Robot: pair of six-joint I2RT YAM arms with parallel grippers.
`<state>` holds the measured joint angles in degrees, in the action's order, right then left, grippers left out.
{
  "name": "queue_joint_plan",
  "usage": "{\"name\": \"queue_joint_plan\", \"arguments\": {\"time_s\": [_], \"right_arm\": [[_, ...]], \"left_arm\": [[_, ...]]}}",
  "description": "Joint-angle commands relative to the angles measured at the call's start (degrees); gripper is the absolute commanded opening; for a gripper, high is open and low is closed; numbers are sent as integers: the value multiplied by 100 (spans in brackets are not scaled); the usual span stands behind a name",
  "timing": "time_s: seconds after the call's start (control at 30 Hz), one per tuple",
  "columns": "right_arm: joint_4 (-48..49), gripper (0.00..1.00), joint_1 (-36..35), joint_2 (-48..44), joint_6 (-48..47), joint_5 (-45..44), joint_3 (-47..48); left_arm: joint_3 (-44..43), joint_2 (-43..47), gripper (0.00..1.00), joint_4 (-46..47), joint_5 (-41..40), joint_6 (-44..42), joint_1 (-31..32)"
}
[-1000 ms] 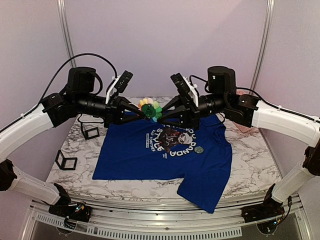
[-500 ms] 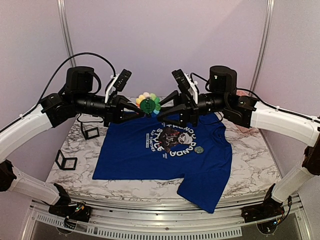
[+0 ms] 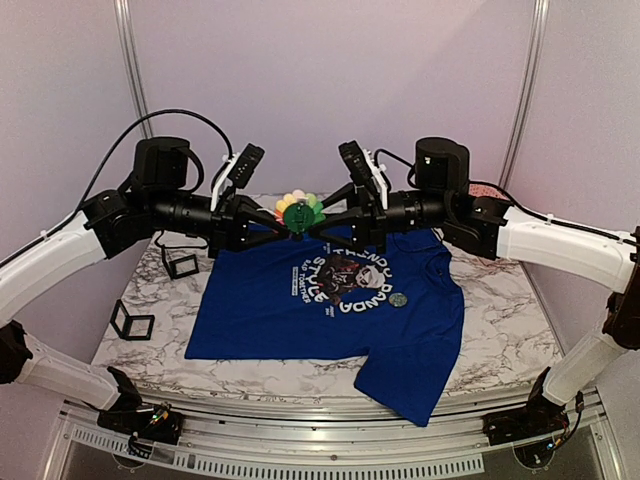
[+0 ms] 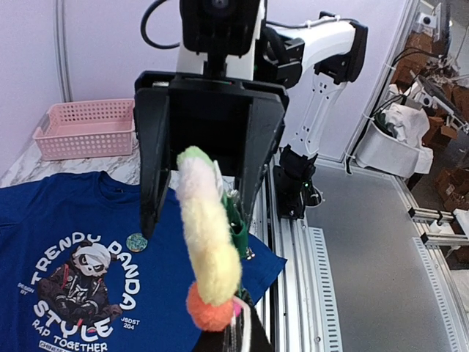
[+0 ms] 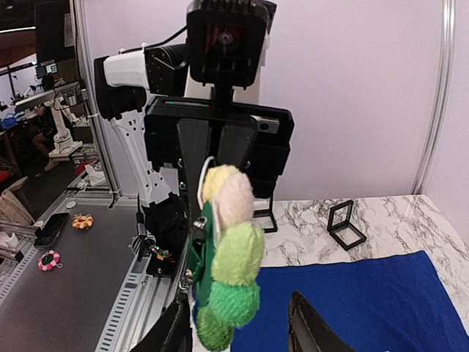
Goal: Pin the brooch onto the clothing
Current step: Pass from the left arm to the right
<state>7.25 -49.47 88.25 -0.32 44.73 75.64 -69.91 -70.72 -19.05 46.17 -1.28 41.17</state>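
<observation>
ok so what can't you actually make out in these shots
- brooch pin clasp: too small in the top view, edge-on in both wrist views
- left end effector grip on it: tips cut off by the left wrist view's bottom edge
- right end effector touching it or not: too small, top view
- pink basket: mostly behind the right arm, top view

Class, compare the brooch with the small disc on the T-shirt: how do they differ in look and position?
Look: the brooch is a flower of fluffy, multicoloured petals; the disc is plain and flat.
Position: the brooch is held in the air by the left gripper; the disc lies on the T-shirt beside the print, untouched.
Shared: both are small and roughly round.
</observation>
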Motion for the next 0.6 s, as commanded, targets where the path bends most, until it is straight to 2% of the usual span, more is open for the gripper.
{"name": "queue_joint_plan", "arguments": {"time_s": [0.0, 0.1, 0.13, 0.23, 0.47, 0.57], "right_arm": [[240, 44, 88, 53, 207, -228, -216], [236, 44, 88, 98, 188, -86, -233], [226, 42, 87, 108, 185, -4, -234], [245, 27, 92, 118, 151, 342, -242], [567, 1, 92, 127, 174, 902, -260], [583, 0, 87, 102, 193, 899, -284]], "left_arm": [[92, 115, 0, 77, 148, -127, 137], [89, 128, 0, 73, 146, -119, 137], [90, 128, 0, 58, 147, -125, 137], [96, 136, 0, -9, 146, -199, 137], [212, 146, 0, 72, 104, -186, 146], [251, 152, 0, 3, 58, -254, 146]]}}
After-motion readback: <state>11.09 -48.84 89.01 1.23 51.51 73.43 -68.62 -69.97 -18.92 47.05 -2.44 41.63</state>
